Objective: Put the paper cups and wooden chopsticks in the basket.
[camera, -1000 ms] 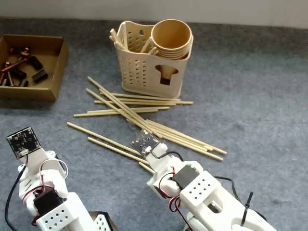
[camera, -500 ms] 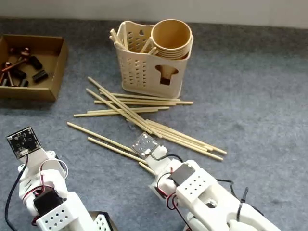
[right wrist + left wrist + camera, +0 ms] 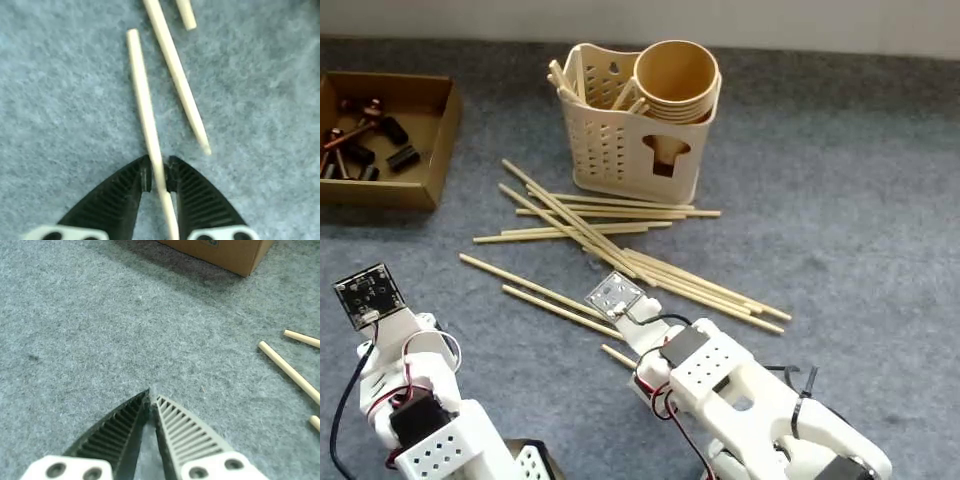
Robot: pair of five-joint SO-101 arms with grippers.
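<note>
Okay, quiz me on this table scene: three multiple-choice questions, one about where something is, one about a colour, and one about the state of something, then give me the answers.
1. Where are the paper cups?
A. Stacked in the basket
B. Held in a pincer
C. On a shelf

2. What colour is the basket?
A. Red
B. Black
C. Cream

3. What state is the right pincer in?
A. Wide open
B. Shut on a chopstick
C. Shut on a cup

Answers:
1. A, since the high view shows the cups nested together in one compartment of the basket.
2. C, since its perforated walls are a pale cream.
3. B, since the right wrist view shows the stick clamped between the two jaws.
</note>
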